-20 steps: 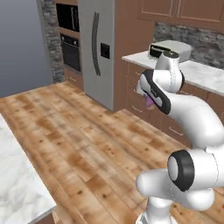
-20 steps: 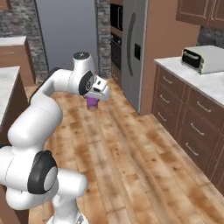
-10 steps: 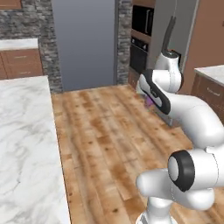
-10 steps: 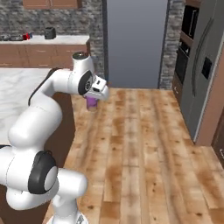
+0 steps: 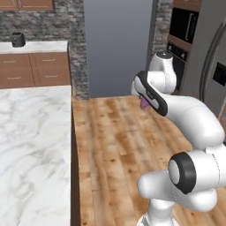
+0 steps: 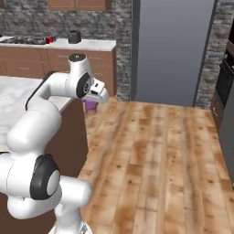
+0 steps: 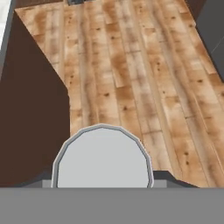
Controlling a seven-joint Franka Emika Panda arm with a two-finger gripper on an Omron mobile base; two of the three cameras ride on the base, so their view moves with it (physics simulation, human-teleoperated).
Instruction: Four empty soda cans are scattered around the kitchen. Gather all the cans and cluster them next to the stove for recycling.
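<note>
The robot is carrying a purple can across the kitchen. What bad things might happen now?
The claw holds the purple can high over the wood floor; if the grip slips, it may fall and roll away. The marble counter is close on the robot's left, so the arm might bump its corner while driving.

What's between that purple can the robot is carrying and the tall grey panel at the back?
Only bare wood floor, in the right base view; nothing stands between the purple can and the grey panel.
</note>
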